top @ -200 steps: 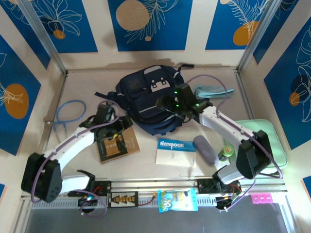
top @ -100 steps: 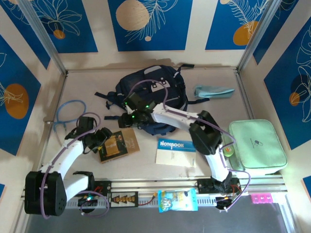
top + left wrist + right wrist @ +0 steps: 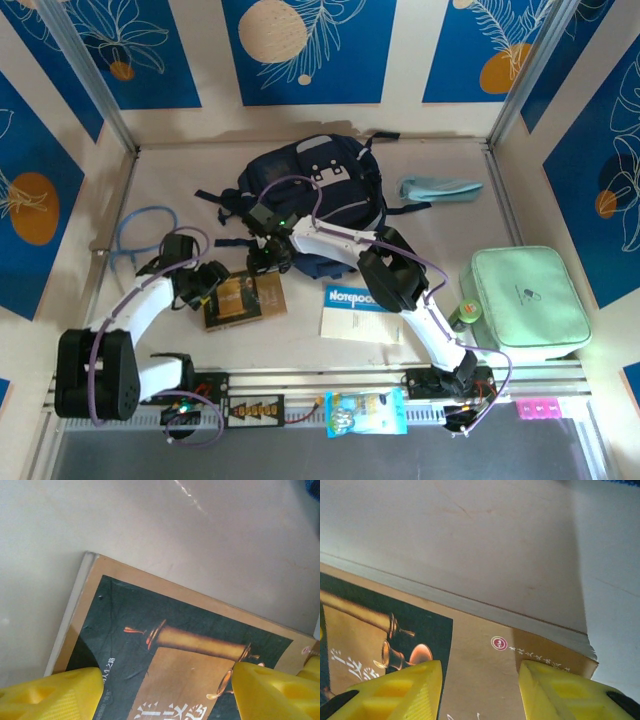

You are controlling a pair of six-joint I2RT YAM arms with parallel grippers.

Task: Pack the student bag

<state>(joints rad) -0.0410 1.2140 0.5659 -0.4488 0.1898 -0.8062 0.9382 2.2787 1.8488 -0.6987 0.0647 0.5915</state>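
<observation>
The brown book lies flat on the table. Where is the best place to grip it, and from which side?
Probably the far right corner, coming low from the right. The book lies flat and is thin, so only an edge offers a pinch; the table is bare beyond that corner, and the open right gripper is over it.

One backpack [image 3: 318, 195], one book [image 3: 245, 298], one notebook [image 3: 362, 312].

Glossy book [image 3: 165, 630], cloth student bag [image 3: 350, 200]
</observation>
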